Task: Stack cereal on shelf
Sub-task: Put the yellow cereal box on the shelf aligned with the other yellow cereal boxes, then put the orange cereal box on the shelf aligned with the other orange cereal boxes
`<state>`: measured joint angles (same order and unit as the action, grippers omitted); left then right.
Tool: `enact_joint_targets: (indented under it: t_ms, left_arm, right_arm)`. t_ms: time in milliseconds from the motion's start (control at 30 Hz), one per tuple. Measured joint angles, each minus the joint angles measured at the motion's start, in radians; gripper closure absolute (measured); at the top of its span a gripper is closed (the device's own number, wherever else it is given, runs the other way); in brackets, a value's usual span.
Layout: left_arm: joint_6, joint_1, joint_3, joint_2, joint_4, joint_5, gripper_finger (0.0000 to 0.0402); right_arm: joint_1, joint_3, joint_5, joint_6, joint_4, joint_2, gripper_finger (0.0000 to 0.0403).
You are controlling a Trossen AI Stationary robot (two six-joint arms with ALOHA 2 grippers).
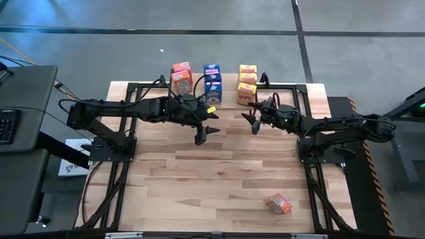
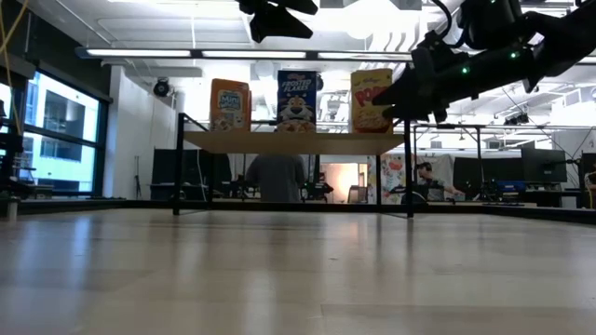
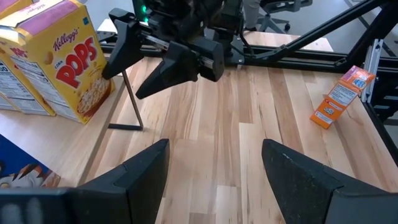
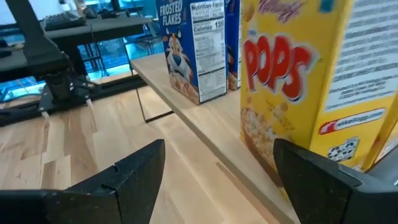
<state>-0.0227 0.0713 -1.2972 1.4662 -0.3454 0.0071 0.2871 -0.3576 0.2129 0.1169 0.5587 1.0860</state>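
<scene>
**One box left to shelve**

Cereal boxes (image 1: pixel 212 83) stand upright in rows on the shelf (image 2: pixel 293 141) at upper centre of the high view, fronts outward to leave room alongside. One orange box (image 1: pixel 279 203) lies on the table (image 1: pixel 199 186) at lower right. Left gripper (image 1: pixel 204 134) and right gripper (image 1: pixel 253 123) hover before the shelf, fingers released, empty.

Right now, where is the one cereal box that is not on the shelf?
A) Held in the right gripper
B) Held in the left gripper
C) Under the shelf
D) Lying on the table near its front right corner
D: in the high view an orange box lies on the table, far from the shelf, with both grippers empty.
</scene>
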Motion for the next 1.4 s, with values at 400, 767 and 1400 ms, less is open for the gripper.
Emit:
enact_joint_targets:
  t_ms: [400,767,1400]
  left_arm:
    - [0.0,0.0,0.0,0.0,0.001,0.0,0.0154]
    - [0.0,0.0,0.0,0.0,0.001,0.0,0.0154]
    - [0.0,0.0,0.0,0.0,0.003,0.0,0.0154]
  right_arm:
    - [0.001,0.0,0.046,0.017,0.001,-0.028,0.0109]
    - [-0.069,0.0,-0.034,0.07,-0.008,-0.036,0.0109]
    - [-0.581,-0.557,0.15,0.621,-1.277,-0.078,0.0109]
